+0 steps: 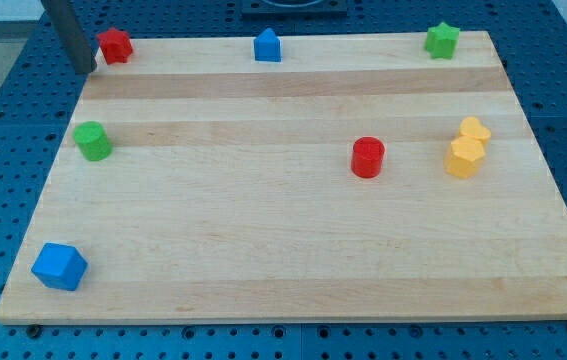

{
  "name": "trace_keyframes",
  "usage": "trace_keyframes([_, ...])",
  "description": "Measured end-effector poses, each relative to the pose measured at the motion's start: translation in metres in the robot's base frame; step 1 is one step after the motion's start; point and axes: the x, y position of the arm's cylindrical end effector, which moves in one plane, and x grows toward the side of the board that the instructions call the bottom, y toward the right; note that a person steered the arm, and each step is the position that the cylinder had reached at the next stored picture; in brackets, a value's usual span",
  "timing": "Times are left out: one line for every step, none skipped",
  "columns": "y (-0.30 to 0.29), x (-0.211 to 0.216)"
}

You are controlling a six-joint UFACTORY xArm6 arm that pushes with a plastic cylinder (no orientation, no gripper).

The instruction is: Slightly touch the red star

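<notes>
The red star (pixel 114 45) sits at the top left corner of the wooden board (pixel 293 250). My rod comes down from the view's top left and my tip (pixel 90 70) rests just off the board's left edge, a short way below and left of the red star. I cannot tell whether they touch; a small gap seems to show.
A blue pentagon-like block (pixel 267 45) is at the top middle and a green star (pixel 442 40) at the top right. A green block (pixel 92 141) is at the left, a blue cube (pixel 59 266) at the bottom left, a red cylinder (pixel 367 157) right of centre, and two yellow blocks (pixel 468 147) at the right.
</notes>
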Motion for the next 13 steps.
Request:
trace_keyframes([0.001,0.025])
trace_keyframes([0.043,0.021])
trace_keyframes([0.079,-0.034])
trace_keyframes([0.108,-0.064])
trace_keyframes([0.111,-0.065])
trace_keyframes([0.108,-0.064])
trace_keyframes([0.099,-0.027])
trace_keyframes([0.001,0.028])
trace_keyframes([0.001,0.028])
trace_keyframes([0.0,0.019])
trace_keyframes([0.0,0.019])
trace_keyframes([0.0,-0.047])
trace_keyframes([0.0,-0.065])
